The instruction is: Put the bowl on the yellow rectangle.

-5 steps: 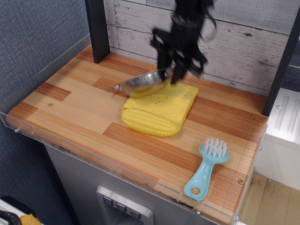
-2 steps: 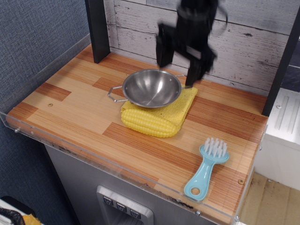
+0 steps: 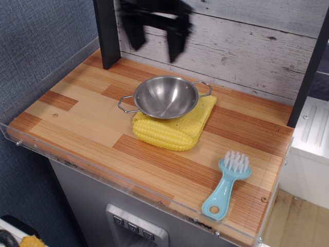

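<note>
Toy kitchen, wooden counter [image 3: 92, 118], plank wall [image 3: 247, 46]

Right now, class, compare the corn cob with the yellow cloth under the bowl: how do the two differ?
The corn cob is rounded and bumpy with kernel rows; the yellow cloth is flat, folded and softly textured. The cob lies uncovered along the cloth's front edge; the cloth is largely hidden under the steel bowl. The cob is narrow, the cloth broader. Both are yellow and rest on the wooden counter.

The gripper [image 3: 154, 36] is motion-blurred — the bowl [image 3: 166, 96] hides much of the yellow rectangle [image 3: 201, 110].
</note>
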`<state>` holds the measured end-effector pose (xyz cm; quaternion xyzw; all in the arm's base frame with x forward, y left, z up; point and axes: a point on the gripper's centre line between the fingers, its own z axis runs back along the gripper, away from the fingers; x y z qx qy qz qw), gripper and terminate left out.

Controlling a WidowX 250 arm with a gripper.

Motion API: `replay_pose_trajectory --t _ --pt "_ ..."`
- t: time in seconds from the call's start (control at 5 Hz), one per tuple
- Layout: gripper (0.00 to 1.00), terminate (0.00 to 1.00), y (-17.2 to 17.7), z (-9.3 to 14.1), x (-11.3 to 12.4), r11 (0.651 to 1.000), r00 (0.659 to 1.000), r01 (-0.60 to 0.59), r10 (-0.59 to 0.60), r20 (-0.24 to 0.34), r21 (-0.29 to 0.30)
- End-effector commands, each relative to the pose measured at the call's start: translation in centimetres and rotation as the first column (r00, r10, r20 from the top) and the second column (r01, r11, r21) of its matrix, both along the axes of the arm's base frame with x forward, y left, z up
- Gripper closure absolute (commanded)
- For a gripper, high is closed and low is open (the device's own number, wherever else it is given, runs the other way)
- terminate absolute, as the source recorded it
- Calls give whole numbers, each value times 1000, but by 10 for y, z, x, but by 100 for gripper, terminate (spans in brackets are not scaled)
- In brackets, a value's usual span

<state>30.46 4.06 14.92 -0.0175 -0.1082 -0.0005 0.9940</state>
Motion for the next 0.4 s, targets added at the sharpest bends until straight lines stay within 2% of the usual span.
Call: replay_pose_trajectory --t 0.0,0.2 --pt "0 0 0 -18 -19 994 988 -59 44 -151 -96" --pt "0 100 0 -18 -19 994 988 -59 44 -151 -96"
